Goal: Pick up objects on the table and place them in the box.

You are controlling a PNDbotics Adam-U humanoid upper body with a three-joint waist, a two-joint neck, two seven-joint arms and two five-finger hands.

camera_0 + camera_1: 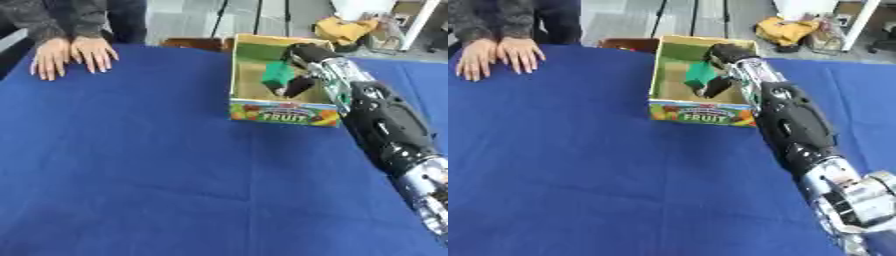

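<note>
Far to the left of the working hand, at the table's far edge, a person's two hands (pixel 72 55) lie flat on the blue tablecloth (pixel 157 165), well apart from everything the robot is handling. Nearer, just below and to the left of the robot's fingers, stands the cardboard box (pixel 282 113) — open-topped, its near wall printed with coloured fruit and the word FRUIT, its inner walls green and its floor plain brown. Inside it, directly at the fingertips, sits a green object (pixel 703 74), tilted, its lower part over the box floor; the right hand (pixel 302 75) reaches in over the box's right wall, and its dark fingers are curled down beside and partly around that green piece, so it looks held between thumb and fingers, though the contact itself is hard to make out. Behind the hand the right arm (pixel 794 120) — black shell with silver joints — runs back toward the lower right corner, crossing above the cloth to the right of the box. No left hand shows in either view.
</note>
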